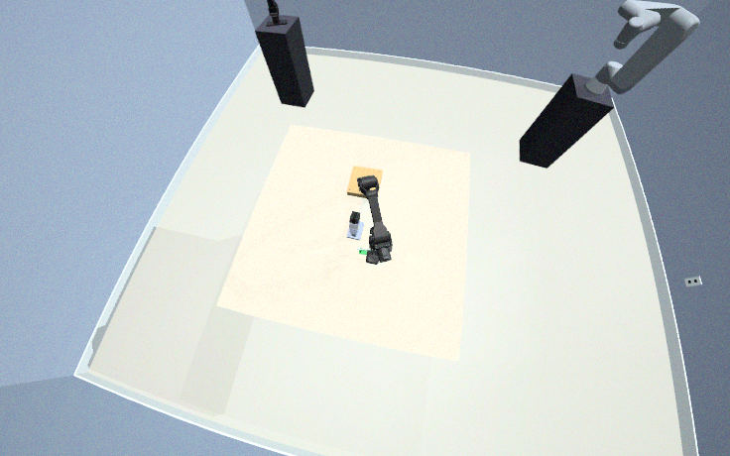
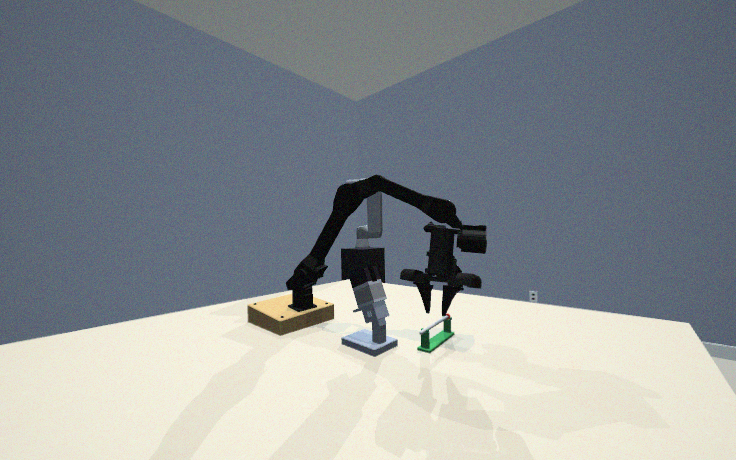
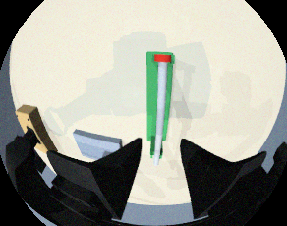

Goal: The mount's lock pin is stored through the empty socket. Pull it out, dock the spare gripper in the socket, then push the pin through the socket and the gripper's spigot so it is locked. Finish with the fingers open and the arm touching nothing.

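Note:
The lock pin point(image 2: 433, 325) point(image 3: 161, 103), a pale rod with a red head, lies across the two uprights of a green rack point(image 1: 363, 252) point(image 2: 438, 341) point(image 3: 152, 98). My gripper point(image 2: 437, 313) point(image 3: 161, 142) is partly open, empty, and points down just above the rack. In the wrist view the pin's plain end shows below, between the fingertips, and the red head is far off. The blue-grey mount point(image 1: 360, 231) point(image 2: 354, 341) point(image 3: 98, 142) stands beside the rack. The spare gripper point(image 1: 354, 219) point(image 2: 370, 292), grey with dark fingers, leans at its post. How deep its spigot sits is hidden.
My arm's wooden base block point(image 1: 357, 172) point(image 2: 265, 320) point(image 3: 38, 129) is behind the mount. A black pedestal point(image 1: 563, 124) point(image 2: 362, 257) with a grey arm point(image 1: 649, 48) point(image 2: 375, 214) and another black pedestal point(image 1: 289, 67) stand farther back.

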Tool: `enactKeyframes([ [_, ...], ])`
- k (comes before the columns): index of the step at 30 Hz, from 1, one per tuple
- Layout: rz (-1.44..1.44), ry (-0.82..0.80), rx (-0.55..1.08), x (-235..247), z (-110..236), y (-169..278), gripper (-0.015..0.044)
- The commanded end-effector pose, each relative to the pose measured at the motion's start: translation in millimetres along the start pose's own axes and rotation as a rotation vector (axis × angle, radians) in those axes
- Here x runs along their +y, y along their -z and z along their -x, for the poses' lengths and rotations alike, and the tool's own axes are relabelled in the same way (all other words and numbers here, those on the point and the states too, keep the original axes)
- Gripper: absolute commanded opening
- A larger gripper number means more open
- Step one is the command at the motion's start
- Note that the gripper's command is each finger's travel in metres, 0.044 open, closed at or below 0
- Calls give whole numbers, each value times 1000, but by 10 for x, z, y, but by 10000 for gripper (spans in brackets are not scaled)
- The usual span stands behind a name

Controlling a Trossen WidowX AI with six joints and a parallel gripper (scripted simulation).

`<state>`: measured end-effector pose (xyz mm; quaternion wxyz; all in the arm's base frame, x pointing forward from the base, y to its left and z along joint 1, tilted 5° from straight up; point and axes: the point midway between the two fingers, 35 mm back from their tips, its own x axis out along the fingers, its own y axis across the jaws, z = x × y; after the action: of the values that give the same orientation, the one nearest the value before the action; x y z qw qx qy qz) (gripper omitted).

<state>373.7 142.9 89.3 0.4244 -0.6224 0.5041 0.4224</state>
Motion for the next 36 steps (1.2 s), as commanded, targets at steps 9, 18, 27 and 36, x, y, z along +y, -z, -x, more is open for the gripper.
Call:
enactKeyframes([
  [9,2,0,5,-2,-211,-44,180],
  [18,2,0,5,3,-352,-84,180],
  [27,2,0,5,13,-493,-121,180],
  [36,2,0,5,18,-546,-134,180],
])
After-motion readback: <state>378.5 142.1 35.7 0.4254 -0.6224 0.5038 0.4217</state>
